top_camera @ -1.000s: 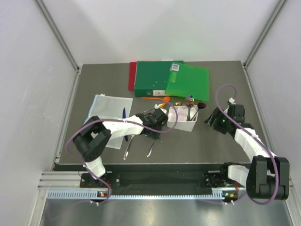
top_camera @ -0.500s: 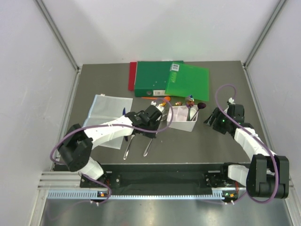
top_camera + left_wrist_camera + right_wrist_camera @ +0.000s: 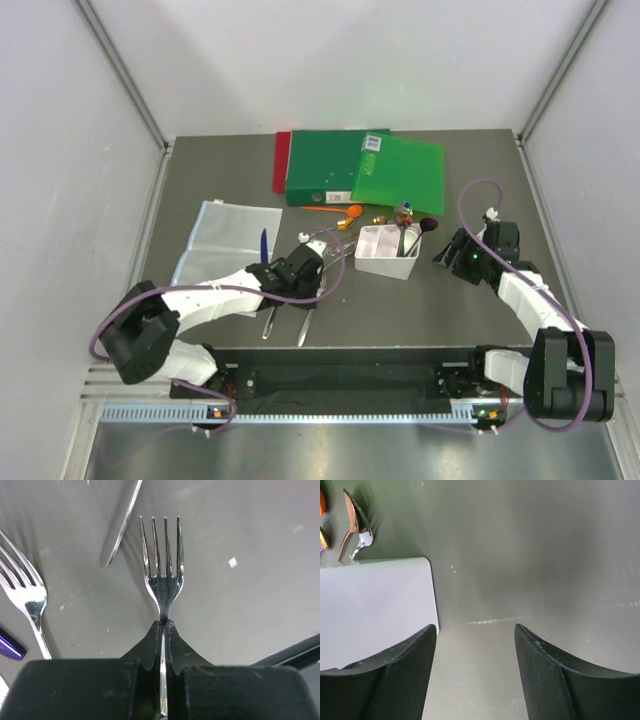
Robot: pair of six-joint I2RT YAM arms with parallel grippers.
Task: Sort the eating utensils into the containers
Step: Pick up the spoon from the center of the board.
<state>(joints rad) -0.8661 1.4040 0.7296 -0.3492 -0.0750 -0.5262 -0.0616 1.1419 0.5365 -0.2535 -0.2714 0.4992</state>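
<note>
My left gripper (image 3: 298, 268) is shut on the neck of a silver fork (image 3: 162, 575), tines pointing away from the wrist, low over the grey table left of the white bin (image 3: 380, 266). The gripper (image 3: 164, 623) pinches it just behind the tines. Another silver fork (image 3: 27, 600) lies to its left, a silver handle (image 3: 120, 525) lies ahead, and a dark blue utensil (image 3: 264, 243) lies near the clear sheet. The bin holds a few utensils, a purple spoon (image 3: 428, 225) among them. My right gripper (image 3: 447, 252) stands open and empty just right of the bin (image 3: 380, 605).
Green folders (image 3: 365, 170) over a red one (image 3: 281, 160) lie at the back. A clear plastic sheet (image 3: 225, 250) lies at left. An orange spoon (image 3: 335, 210) rests behind the bin, a rose-gold spoon (image 3: 350, 522) beside it. Two silver handles (image 3: 270, 318) lie near the front edge.
The left arm has drawn back from beside the bin toward the left and near edge, still shut on the fork. The right arm has not moved.
</note>
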